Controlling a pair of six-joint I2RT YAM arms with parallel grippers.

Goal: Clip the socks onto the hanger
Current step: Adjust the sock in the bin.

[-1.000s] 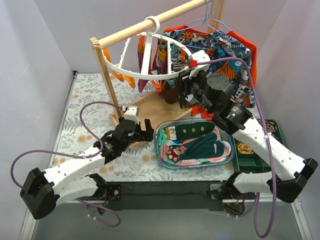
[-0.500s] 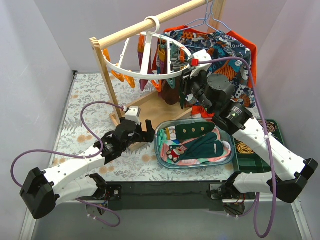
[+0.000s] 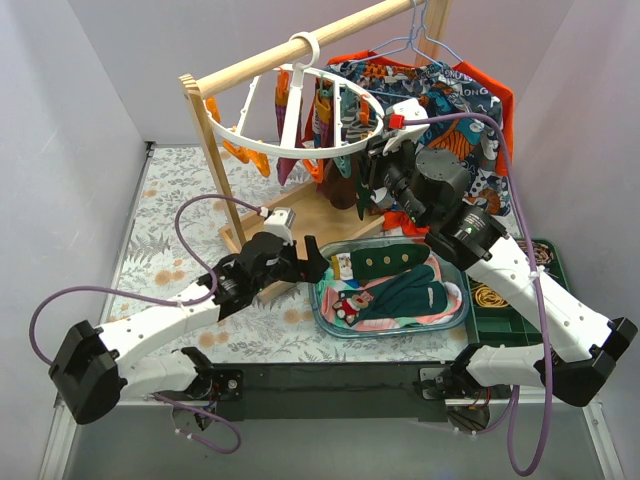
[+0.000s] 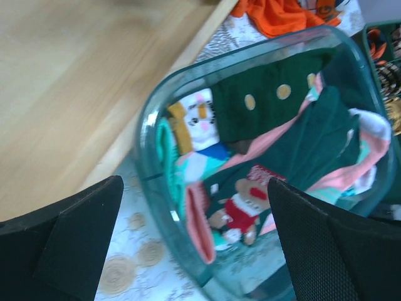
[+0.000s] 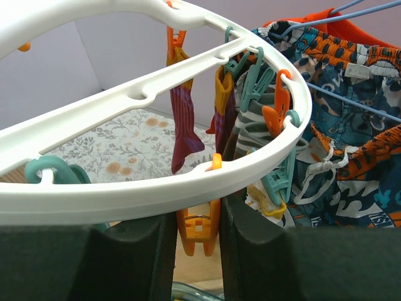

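A dark green sock with yellow dots point(image 3: 390, 260) and a dark teal sock point(image 3: 408, 290) with a bear on it lie in a clear tub point(image 3: 322, 300) among other socks. Both also show in the left wrist view, the dotted sock point(image 4: 269, 103) and the teal sock point(image 4: 316, 141). My left gripper point(image 3: 305, 262) is open and empty at the tub's left rim, above a Santa-patterned sock point(image 4: 241, 210). The white ring hanger point(image 3: 330, 100) hangs from the rail. My right gripper point(image 3: 375, 170) is shut on an orange clip peg point(image 5: 197, 229) hanging under the ring point(image 5: 156, 185).
A wooden rail point(image 3: 300, 50) on a wooden stand with a base board point(image 3: 310, 215) holds the hanger and patterned orange-blue shorts point(image 3: 460, 110). A maroon sock point(image 5: 185, 125) and others hang from the clips. A green tray point(image 3: 510, 290) sits right of the tub.
My left gripper has moved right, up to the tub's left rim. My right gripper has stayed at the hanger ring on the orange clip peg.
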